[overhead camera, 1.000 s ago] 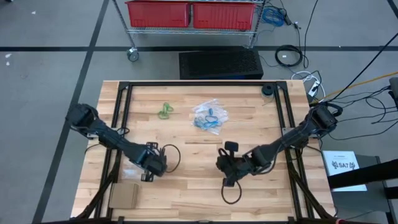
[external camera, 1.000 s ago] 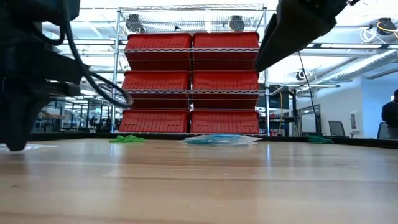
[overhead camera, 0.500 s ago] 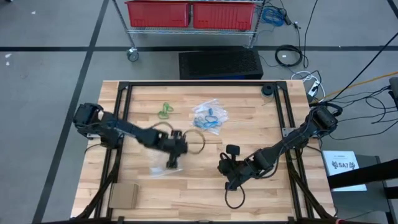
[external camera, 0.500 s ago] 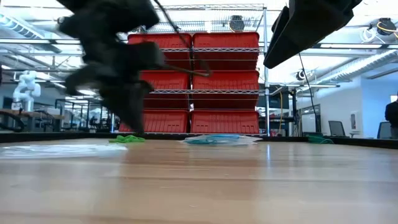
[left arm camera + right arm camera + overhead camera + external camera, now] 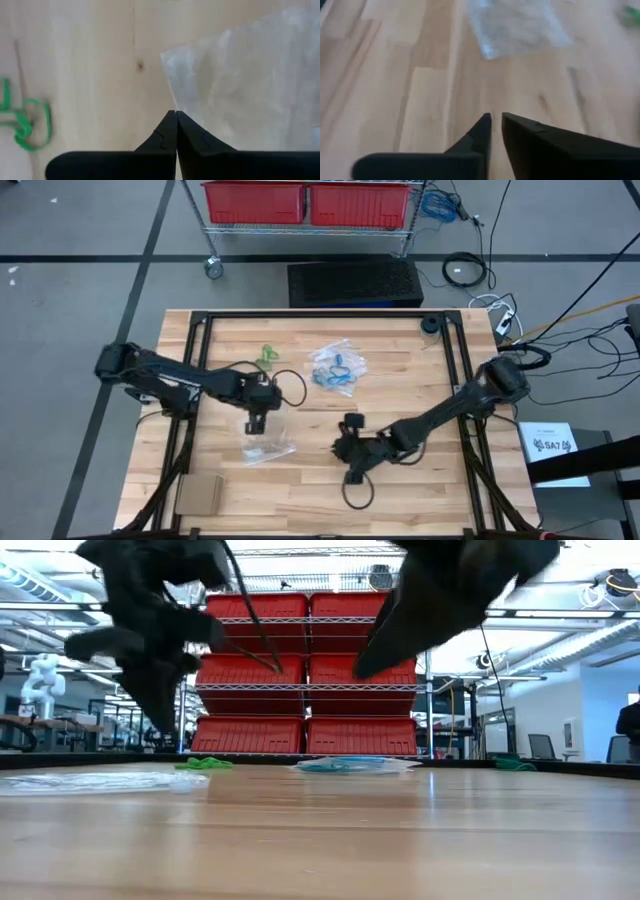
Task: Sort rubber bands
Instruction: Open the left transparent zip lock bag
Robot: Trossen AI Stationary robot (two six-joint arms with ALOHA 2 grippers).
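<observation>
The left gripper point(image 5: 258, 412) is found pressed together, empty, just above a clear bag point(image 5: 266, 442). The green rubber bands point(image 5: 267, 357) lie beyond it toward the far edge, the blue ones point(image 5: 335, 370) in a second bag; the left arm is judged nearer. The right gripper point(image 5: 351, 450) is slightly parted, empty, well apart.
</observation>
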